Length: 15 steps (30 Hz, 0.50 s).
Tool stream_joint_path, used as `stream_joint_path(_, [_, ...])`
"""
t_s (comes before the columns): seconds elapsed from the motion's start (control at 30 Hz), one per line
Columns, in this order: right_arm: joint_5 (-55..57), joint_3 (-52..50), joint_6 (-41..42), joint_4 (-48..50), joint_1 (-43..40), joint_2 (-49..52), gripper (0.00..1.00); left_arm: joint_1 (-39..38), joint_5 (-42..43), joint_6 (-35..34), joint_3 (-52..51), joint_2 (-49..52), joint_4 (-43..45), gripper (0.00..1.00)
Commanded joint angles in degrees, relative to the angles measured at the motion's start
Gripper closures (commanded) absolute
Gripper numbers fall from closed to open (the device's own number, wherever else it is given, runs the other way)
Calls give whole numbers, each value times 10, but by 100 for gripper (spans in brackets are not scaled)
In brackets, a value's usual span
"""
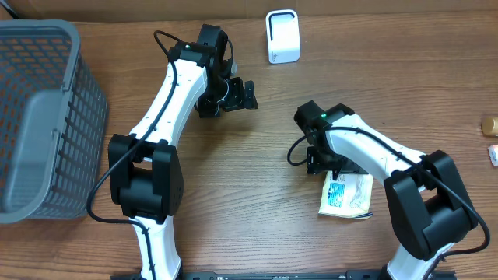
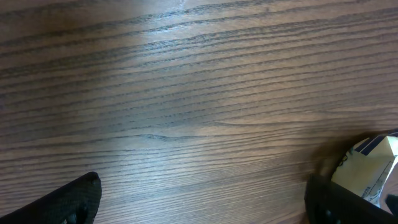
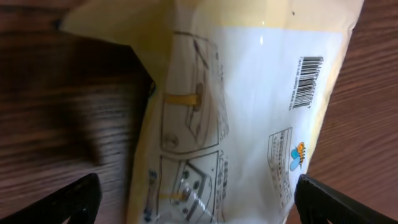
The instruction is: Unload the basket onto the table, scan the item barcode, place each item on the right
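You have the basket point(image 1: 47, 117) on the table's point(image 1: 257, 225) left side, the barcode scanner point(image 1: 282, 36) at the far edge, and the packet point(image 1: 348, 194) lying flat near right, beneath the right gripper point(image 1: 331, 166); the left gripper point(image 1: 237, 95) hangs between basket and scanner

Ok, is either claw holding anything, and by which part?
Nothing is held. Both are open: the left claw over the table, the right claw above the packet lying on it.

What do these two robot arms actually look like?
The left arm and right arm match: rounded white shells between chunky black joint blocks. A thin black cable loops beside each. A small green light glows near the right arm's wrist. The fingers are black.
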Motion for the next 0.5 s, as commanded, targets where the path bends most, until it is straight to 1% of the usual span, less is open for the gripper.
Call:
stream_joint_path(0.0, [19, -19, 10, 5, -18, -2, 11, -5, -2, 12, 4, 3, 1, 4])
stream_joint_path(0.03, [21, -19, 9, 5, -22, -2, 28, -5, -2, 12, 4, 3, 2, 4])
stream_joint_path(0.07, [26, -19, 10, 6, -27, -2, 42, -5, -2, 12, 4, 3, 2, 4])
stream_joint_path(0.1, [27, -19, 10, 7, -32, -2, 54, -5, -2, 12, 4, 3, 2, 4])
stream_joint_path(0.13, [27, -19, 10, 9, -37, -2, 62, -5, -2, 12, 4, 3, 2, 4])
stream_joint_path(0.17, [27, -19, 9, 13, -42, -2, 75, -5, -2, 12, 4, 3, 2, 4])
stream_joint_path(0.2, [26, -19, 9, 16, -45, -2, 94, -5, -2, 12, 4, 3, 2, 4])
stream_joint_path(0.23, [24, -18, 9, 18, -48, -2, 96, -5, -2, 12, 4, 3, 2, 4])
stream_joint_path(0.37, [-4, 2, 9, 14, -49, -2, 96, -5, -2, 12, 4, 3, 2, 4])
stream_joint_path(0.47, [-54, 55, 6, -17, -49, -4, 96, -5, -2, 12, 4, 3, 2, 4])
